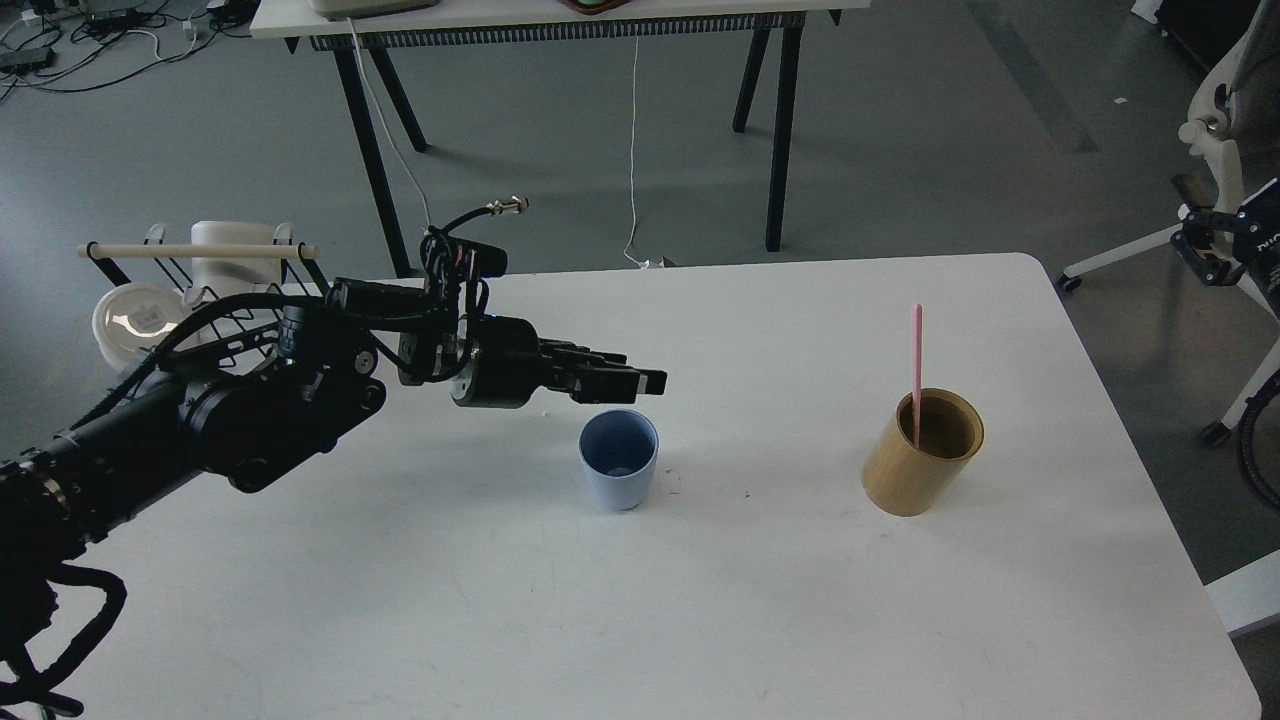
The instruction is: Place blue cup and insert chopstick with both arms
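Just below and slightly ahead of the left gripper (640, 380), the blue cup (619, 460) is standing upright on the white table (700, 620), mouth up, nothing inside it that shows. The gripper is hovering over the cup's far rim, not touching it. Fingers are pointing right, seen side-on and dark; cannot tell whether they are parted or closed. Nothing is visibly held.

Well to the right of the gripper, the tan wooden cup (922, 452) is sitting on the same table, appearing to lean a bit to the right. The pink chopstick (916, 360) is standing in it, nearly upright, against the near-left inner wall, its upper half sticking out above the rim. Blue cup and wooden cup are well apart.

Behind the left arm, at the table's left end, a black wire rack (200, 290) with a wooden rod (197, 250) across its top is holding white dishes. Right gripper (1210, 245) is only partly showing at the right frame edge, off the table; its state cannot be told.

The tabletop is looking plain white with faint scuffs and a few small dark specks near the blue cup. Beyond it, grey floor, another white table (560, 20) on black legs, a white cable hanging down, tangled cables top left, a white office chair (1215, 140) at right.
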Tool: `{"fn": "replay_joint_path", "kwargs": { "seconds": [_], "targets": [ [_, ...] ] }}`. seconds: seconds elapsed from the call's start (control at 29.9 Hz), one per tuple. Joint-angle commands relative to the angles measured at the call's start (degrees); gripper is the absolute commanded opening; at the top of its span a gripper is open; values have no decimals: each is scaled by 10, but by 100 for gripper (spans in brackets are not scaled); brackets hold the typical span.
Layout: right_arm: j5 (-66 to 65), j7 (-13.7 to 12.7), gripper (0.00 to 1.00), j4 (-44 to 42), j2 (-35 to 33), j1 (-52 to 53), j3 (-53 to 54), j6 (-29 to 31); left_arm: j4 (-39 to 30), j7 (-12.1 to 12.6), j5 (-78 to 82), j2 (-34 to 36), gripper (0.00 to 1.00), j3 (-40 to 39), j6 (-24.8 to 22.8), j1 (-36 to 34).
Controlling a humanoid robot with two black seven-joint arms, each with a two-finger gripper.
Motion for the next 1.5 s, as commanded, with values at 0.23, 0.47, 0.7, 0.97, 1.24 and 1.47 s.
{"fn": "replay_joint_path", "kwargs": {
  "seconds": [0.23,0.47,0.7,0.97,1.24,1.47],
  "targets": [
    [-231,0,98,219,-169,-1,-20,0,-31,0,-436,72,89,-108,0,43],
    [-521,0,98,374,-257,-20,-43,-23,-22,0,-510,74,89,-237,0,82],
    [-737,0,98,394,-245,-28,-153,-265,-15,0,-575,117,89,-241,0,89],
    [-762,0,97,326,-144,-27,-176,-315,-18,0,-584,125,89,-243,0,113],
    [-775,0,95,260,-51,-23,-178,-327,-18,0,-585,125,89,-244,0,130],
    [-808,0,72,260,-30,-22,-197,-327,-14,0,-585,126,89,-245,0,135]
  ]
}}
